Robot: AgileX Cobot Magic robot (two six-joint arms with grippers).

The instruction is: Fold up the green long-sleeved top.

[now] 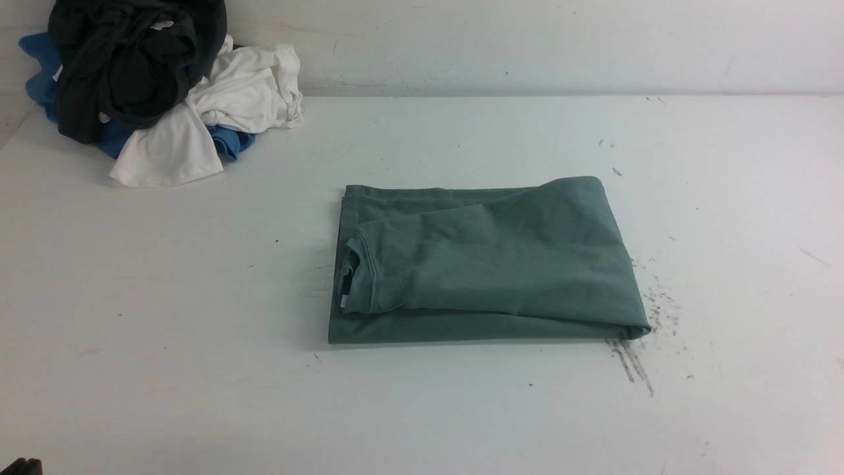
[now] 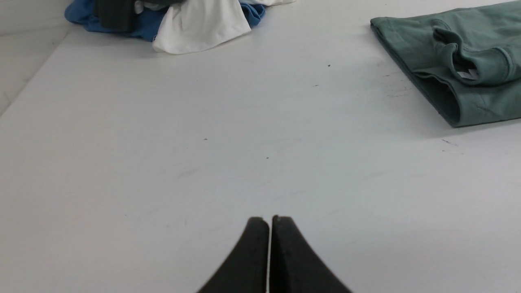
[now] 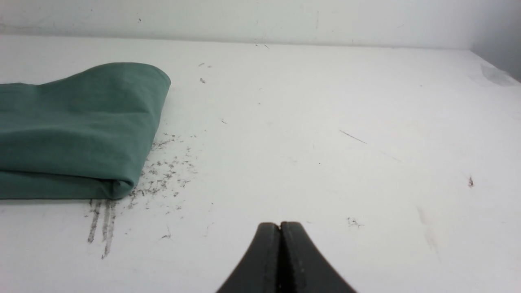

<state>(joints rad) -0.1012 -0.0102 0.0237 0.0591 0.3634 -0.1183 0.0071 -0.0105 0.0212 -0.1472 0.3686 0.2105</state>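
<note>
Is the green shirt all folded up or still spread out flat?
Folded up. The green long-sleeved top lies as a neat stacked rectangle on the table, layers doubled over, no sleeves sticking out, collar tucked at one end.

The folded top (image 1: 488, 264) lies on the table (image 1: 422, 409); the clothes pile (image 1: 158, 86) sits far behind it, to its left.

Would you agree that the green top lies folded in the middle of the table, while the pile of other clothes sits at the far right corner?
Not quite: the pile of other clothes sits at the far left corner, as the front view shows. The green top does lie folded in the middle of the table.
</note>
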